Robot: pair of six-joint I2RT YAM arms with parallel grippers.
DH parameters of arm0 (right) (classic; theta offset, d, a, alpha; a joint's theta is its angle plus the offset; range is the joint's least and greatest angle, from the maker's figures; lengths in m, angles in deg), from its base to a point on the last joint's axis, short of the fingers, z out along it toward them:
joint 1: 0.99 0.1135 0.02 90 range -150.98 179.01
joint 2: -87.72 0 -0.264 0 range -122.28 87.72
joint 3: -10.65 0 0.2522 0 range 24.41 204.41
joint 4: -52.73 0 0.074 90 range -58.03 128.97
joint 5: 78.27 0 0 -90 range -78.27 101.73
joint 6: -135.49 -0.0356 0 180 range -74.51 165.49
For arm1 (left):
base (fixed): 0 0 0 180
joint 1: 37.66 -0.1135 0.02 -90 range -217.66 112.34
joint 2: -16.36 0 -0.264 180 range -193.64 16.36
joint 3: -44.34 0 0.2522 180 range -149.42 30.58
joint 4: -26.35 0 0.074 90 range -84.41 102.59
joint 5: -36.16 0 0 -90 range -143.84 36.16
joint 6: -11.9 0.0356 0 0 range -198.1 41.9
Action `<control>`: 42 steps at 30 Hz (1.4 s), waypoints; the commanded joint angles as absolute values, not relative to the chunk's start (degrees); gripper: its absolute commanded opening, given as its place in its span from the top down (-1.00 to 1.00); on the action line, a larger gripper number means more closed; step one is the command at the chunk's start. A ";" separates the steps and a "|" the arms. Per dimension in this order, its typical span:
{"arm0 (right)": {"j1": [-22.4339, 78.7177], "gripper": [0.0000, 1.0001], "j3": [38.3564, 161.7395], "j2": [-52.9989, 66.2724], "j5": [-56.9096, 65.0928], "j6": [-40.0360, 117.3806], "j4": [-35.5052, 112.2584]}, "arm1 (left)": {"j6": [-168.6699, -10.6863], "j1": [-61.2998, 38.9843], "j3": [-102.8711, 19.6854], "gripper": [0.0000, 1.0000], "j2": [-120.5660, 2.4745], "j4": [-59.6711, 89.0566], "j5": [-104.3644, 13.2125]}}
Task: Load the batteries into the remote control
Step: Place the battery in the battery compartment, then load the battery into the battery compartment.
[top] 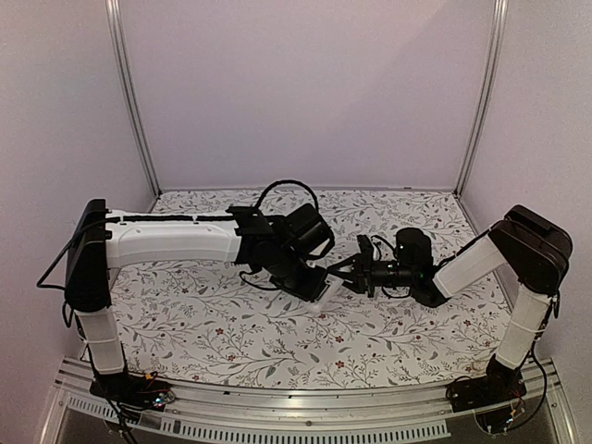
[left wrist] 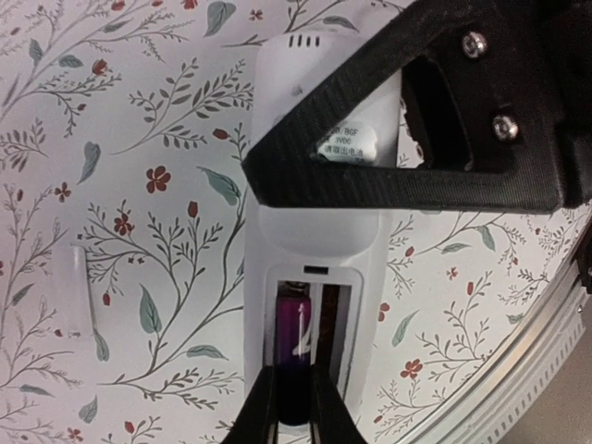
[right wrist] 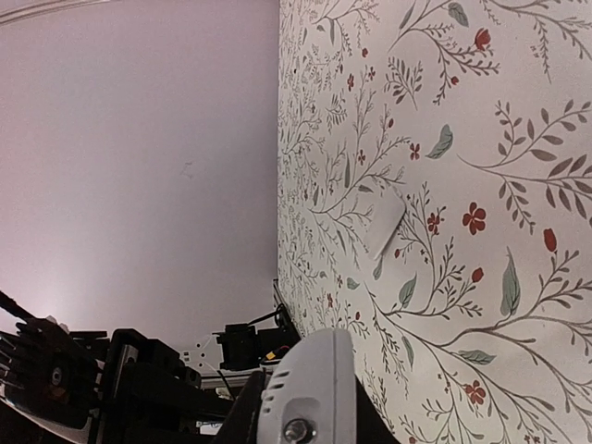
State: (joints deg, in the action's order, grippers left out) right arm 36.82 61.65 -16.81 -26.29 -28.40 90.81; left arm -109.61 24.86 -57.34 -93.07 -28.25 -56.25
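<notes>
The white remote control [left wrist: 314, 231] lies back up with its battery compartment open. My left gripper [left wrist: 292, 381] is shut on a dark purple battery [left wrist: 296, 342], which sits in the compartment's left slot. The right slot looks dark and empty. A second battery is not in view. My right gripper [right wrist: 305, 412] is shut on the remote's end [right wrist: 310, 379]; its black finger [left wrist: 407, 139] crosses over the remote's upper half. In the top view both grippers, left [top: 313, 283] and right [top: 340, 276], meet at the remote [top: 321, 295] mid-table.
A small white battery cover [left wrist: 74, 291] lies flat on the floral cloth left of the remote; it also shows in the right wrist view [right wrist: 387, 225]. A metal rail [left wrist: 518, 370] runs along the table's near edge. Pale walls enclose the sides and back.
</notes>
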 commanded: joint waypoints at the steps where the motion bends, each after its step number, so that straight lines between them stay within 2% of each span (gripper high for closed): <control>1: 37.87 1.00 62.91 -17.74 -28.52 -30.75 96.26 | -109.14 25.31 -56.71 0.72 -93.39 -26.28 -58.60; 5: 37.87 1.00 62.82 -17.58 -28.46 -30.78 96.28 | -108.71 25.36 -56.98 0.57 -93.88 -27.27 -58.23; 18: 37.88 1.00 63.00 -17.40 -28.78 -30.67 96.37 | -108.14 25.36 -54.24 0.38 -89.02 -24.55 -56.65; 23: 37.86 1.00 62.82 -17.49 -29.09 -30.69 96.36 | -105.85 25.36 -54.16 -0.01 -85.40 -22.33 -56.12; 26: 37.86 1.00 62.91 -17.49 -29.30 -30.63 96.36 | -104.43 25.36 -54.41 -0.37 -83.35 -21.51 -56.11; 29: 37.80 1.00 63.16 -17.42 -29.82 -30.77 96.36 | -101.09 25.36 -54.14 -0.56 -81.06 -21.07 -55.80; 31: 37.63 1.00 63.53 -17.28 -30.54 -30.60 96.29 | -97.53 25.37 -52.33 -0.69 -78.14 -19.60 -56.28; 33: 37.57 1.00 63.99 -16.99 -31.76 -30.47 96.08 | -93.20 25.37 -47.75 -0.93 -73.95 -16.84 -55.82; 34: 37.56 1.00 64.19 -16.77 -32.61 -30.33 95.79 | -90.65 25.34 -45.74 -0.99 -71.22 -15.65 -55.36; 37: 37.51 1.00 64.97 -16.21 -34.66 -29.27 94.09 | -81.89 25.27 -40.56 -0.99 -66.55 -13.92 -53.03; 42: 37.51 1.00 65.78 -15.39 -38.00 -27.92 91.70 | -65.82 25.97 -33.75 -0.60 -62.29 -12.08 -47.12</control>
